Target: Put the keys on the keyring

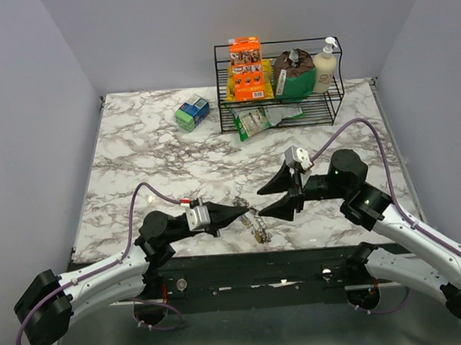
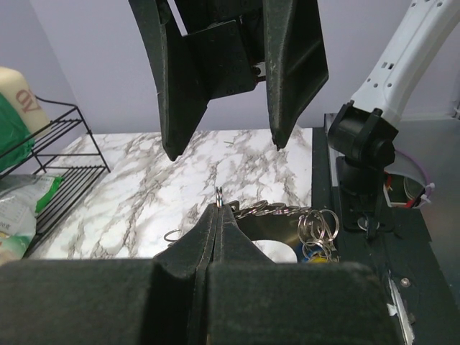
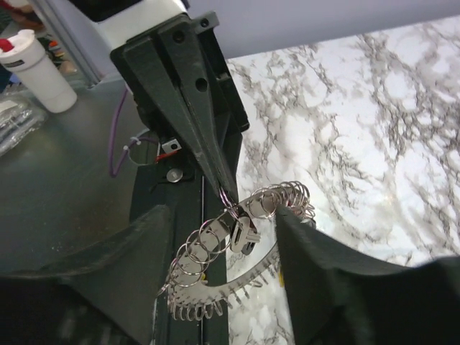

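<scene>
The keyring (image 3: 237, 284) is a silvery metal band loop threaded with many small split rings. It also shows in the top view (image 1: 257, 227) near the table's front edge. My left gripper (image 1: 247, 210) is shut, and in its wrist view its tip (image 2: 218, 208) pinches one small ring at the top of the keyring (image 2: 284, 210). My right gripper (image 1: 258, 204) is open, with its fingers on either side of the loop (image 3: 224, 212) and not touching it. The keys are mostly hidden; only a blue and yellow bit (image 2: 312, 253) shows under the ring cluster.
A black wire rack (image 1: 332, 108) at the back right holds an orange box (image 1: 247, 68), packets and a pale bottle (image 1: 325, 66). A green-blue box (image 1: 192, 113) lies left of it. The table's front edge (image 1: 220, 255) is just below the grippers.
</scene>
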You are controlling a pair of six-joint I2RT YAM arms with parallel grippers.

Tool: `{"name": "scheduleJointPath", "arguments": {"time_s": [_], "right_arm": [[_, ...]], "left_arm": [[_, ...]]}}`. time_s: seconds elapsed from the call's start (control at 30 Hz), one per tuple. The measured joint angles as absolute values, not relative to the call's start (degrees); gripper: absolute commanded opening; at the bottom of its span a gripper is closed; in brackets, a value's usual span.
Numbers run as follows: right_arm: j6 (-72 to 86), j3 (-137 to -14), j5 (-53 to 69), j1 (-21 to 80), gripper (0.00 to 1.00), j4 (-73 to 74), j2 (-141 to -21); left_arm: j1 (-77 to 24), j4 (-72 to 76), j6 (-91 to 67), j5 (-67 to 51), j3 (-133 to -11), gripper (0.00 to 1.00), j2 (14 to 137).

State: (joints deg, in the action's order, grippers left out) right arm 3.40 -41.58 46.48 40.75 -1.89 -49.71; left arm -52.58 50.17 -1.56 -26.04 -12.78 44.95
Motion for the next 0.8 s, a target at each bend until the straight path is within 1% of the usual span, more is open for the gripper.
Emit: {"name": "scheduleJointPath", "arguments": {"time_s": [0.03, 0.07, 0.23, 0.33, 0.57, 0.8], "right_arm": [[3.3, -41.6, 47.4, 40.7, 0.56, -2.3, -49.5], [3.2, -41.5, 48.3, 40.6, 0.54, -2.7, -49.2], [2.7, -41.1, 51.6, 39.9, 0.55, -4.1, -47.4], [2.4, -41.1, 53.5, 39.6, 0.53, -4.7, -47.4], [1.9, -41.1, 57.3, 39.4, 0.50, -5.1, -50.2], [1.9, -41.1, 59.7, 39.4, 0.50, -5.1, -52.9]], "left_arm": [[-52.6, 50.7, -1.6, -26.5, -12.7, 0.00, 44.9], [-52.6, 51.1, -1.7, -27.1, -12.7, 0.00, 44.9], [-52.6, 52.5, -1.7, -29.7, -12.7, 0.00, 43.9], [-52.6, 52.9, -1.7, -31.0, -12.7, 0.00, 43.4], [-52.6, 53.1, -1.9, -33.2, -12.7, 0.00, 43.3], [-52.6, 52.5, -2.0, -33.8, -12.7, 0.00, 42.9]]}}
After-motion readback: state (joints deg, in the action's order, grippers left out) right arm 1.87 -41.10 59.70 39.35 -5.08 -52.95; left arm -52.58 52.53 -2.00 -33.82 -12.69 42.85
